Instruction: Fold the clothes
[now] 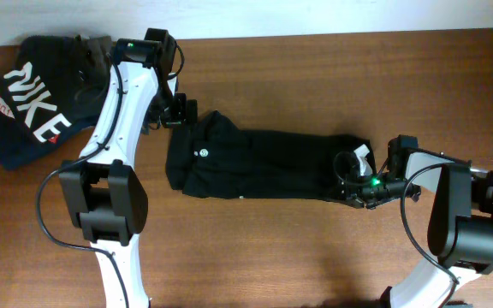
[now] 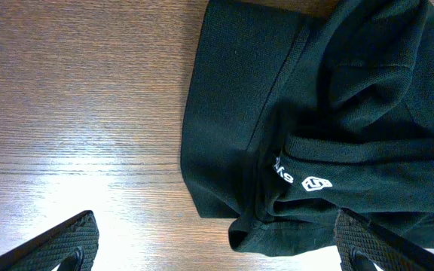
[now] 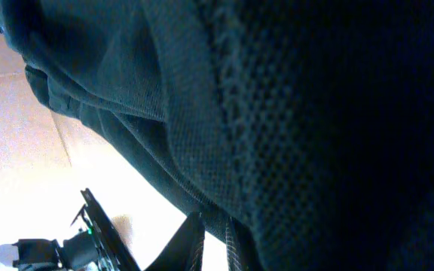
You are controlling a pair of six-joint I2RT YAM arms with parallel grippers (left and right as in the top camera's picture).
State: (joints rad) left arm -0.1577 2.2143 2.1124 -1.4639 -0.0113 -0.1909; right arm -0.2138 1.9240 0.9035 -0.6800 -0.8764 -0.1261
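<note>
The left fingers [image 2: 70, 242] are seen spread wide and released, with nothing caught between them. One is poised over bare wood, the other over dark cloth. Just ahead of them a stitched hem edge is picked out on the fabric, along with a small white round mark [image 2: 316, 183] and a scrap of white lettering [image 2: 280, 170] beside it.

Over to the right fingers [image 1: 347, 171], which are buried at the right-hand end of the garment. From the wrist view mostly black knitted weave is shown, pressed right up to the lens. They are nearly shut, with just a small gap between them.

Moving outward, the plain black short-sleeved T-shirt of soft fabric [image 1: 264, 164] is laid out as a long, narrow band across the middle of the brown wooden bench [image 1: 315, 257]. It runs left to right, with its collar end at the left, bunched a little wider there. The round mark is found at that end, on the near side of the left fingers.

At the far left corner, apart from the band, a dark crumpled garment with big white NIKE lettering [image 1: 32, 107] is heaped. It is partly covered by the white left arm [image 1: 122, 103].
</note>
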